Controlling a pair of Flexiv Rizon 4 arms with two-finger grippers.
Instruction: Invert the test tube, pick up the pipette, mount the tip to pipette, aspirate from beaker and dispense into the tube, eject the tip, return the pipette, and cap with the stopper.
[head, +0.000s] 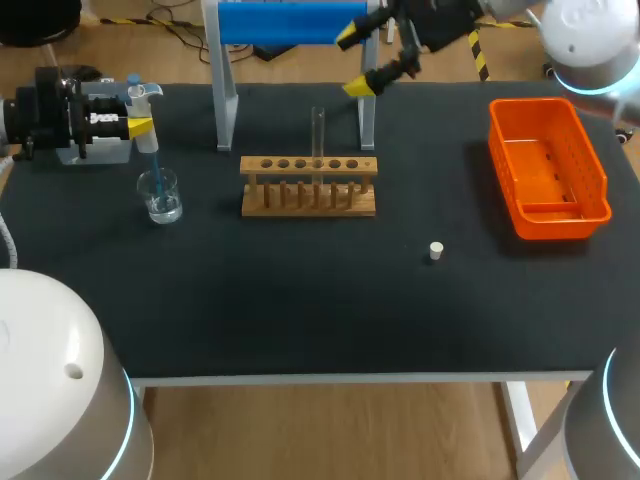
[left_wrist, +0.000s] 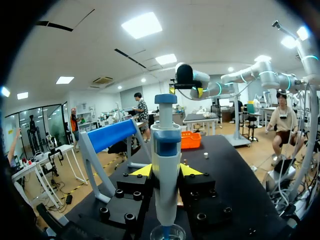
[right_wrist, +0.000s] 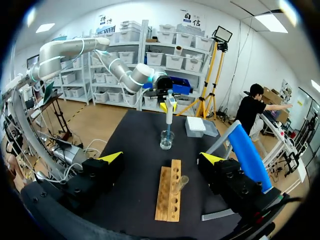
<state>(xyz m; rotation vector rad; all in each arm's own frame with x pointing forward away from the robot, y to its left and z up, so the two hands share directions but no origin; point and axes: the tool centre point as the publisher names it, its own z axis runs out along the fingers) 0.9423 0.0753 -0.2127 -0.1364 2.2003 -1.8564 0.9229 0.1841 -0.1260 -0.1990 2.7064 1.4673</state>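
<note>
My left gripper (head: 138, 127) is shut on the white and blue pipette (head: 146, 100) at the table's left and holds it upright. The pipette's blue tip reaches down into the glass beaker (head: 160, 196). In the left wrist view the pipette (left_wrist: 166, 165) stands clamped between the gripper's (left_wrist: 166, 172) yellow tips, with the beaker (left_wrist: 167, 233) right under it. A clear test tube (head: 318, 128) stands upright in the wooden rack (head: 308, 186). The small white stopper (head: 436, 250) lies alone on the mat. My right gripper (head: 358, 60) hangs open above the table's back edge, behind the rack, holding nothing.
An orange basket (head: 546, 166) sits at the right. The blue pipette stand (head: 290, 22) on white legs rises behind the rack. In the right wrist view a white box (right_wrist: 195, 126) lies beyond the beaker (right_wrist: 167, 140).
</note>
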